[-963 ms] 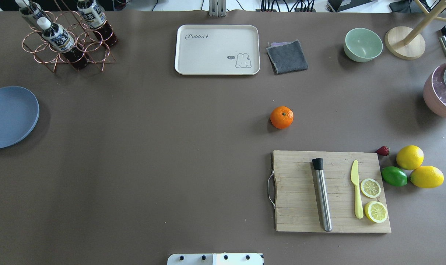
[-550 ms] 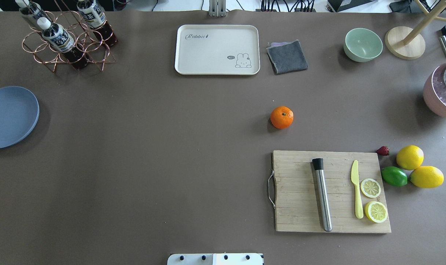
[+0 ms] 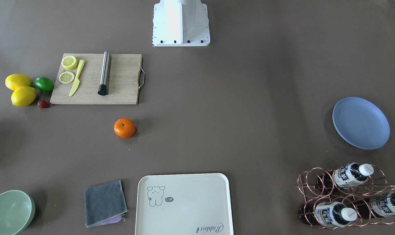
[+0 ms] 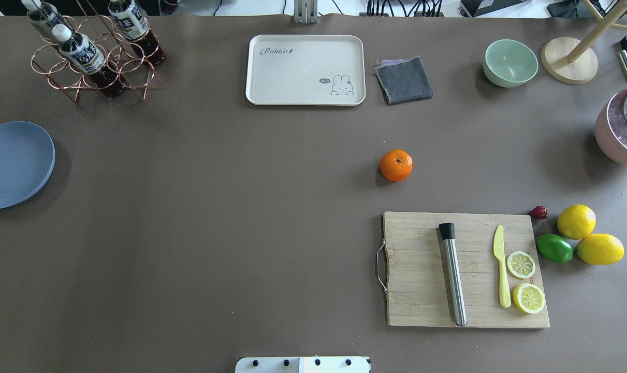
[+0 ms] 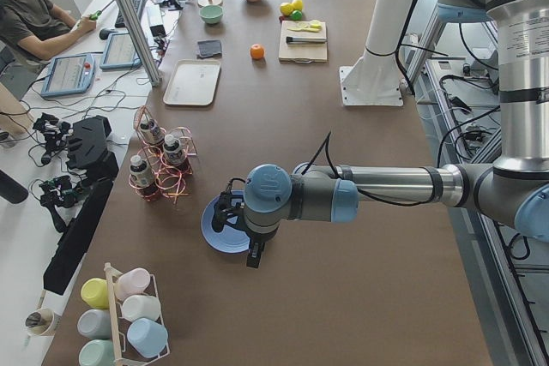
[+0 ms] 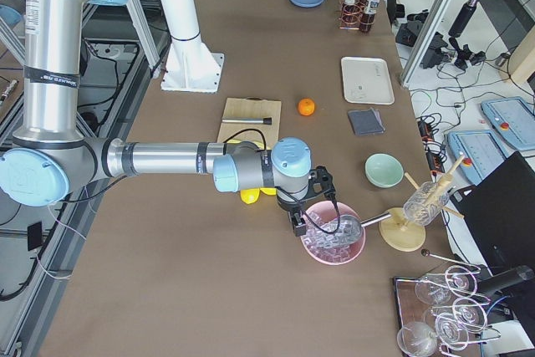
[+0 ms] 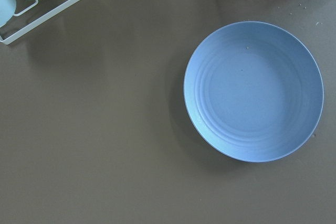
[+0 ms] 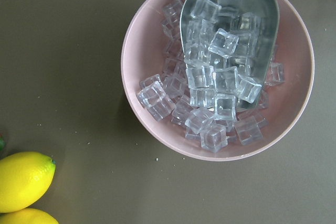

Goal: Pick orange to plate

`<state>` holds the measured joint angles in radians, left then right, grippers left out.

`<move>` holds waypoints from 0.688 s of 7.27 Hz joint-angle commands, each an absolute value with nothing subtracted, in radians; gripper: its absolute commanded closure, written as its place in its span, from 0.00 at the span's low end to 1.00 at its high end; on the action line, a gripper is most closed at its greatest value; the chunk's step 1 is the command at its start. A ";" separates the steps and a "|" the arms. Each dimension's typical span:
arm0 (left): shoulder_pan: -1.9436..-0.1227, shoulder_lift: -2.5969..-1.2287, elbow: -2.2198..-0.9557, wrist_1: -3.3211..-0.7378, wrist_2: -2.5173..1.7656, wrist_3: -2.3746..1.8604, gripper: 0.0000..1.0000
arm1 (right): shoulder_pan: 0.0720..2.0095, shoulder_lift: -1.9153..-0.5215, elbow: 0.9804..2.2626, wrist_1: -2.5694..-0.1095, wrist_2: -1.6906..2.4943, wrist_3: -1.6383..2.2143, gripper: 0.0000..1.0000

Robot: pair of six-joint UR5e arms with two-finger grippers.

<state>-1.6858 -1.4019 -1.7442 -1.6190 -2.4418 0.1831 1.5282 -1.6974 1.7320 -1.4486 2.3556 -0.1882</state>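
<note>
The small round bright-orange fruit (image 4: 396, 165) sits on the brown table (image 4: 215, 233), on the robot's right half and well in from every edge. It lies between the wooden cutting board (image 4: 417, 269) and the cream rectangular tray (image 4: 305, 70), touching neither. Being round, it has no clear long axis; its dark green stem dimple faces up. The round periwinkle-blue plate (image 4: 13, 166) lies on the table's left part, well apart from the orange, and the overhead frame cuts off its left side. From the left end the near arm covers part of the plate. The left gripper (image 5: 255, 253) hangs above it; its jaws are spread. The right gripper (image 6: 295, 225) hangs beside the pink bowl of ice cubes (image 6: 334, 244); its jaws are spread too
</note>
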 commanded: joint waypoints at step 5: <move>-1.475 -1.502 -1.336 -2.217 -2.409 -0.201 0.03 | 1.528 -1.715 1.732 -1.448 2.371 -0.180 0.00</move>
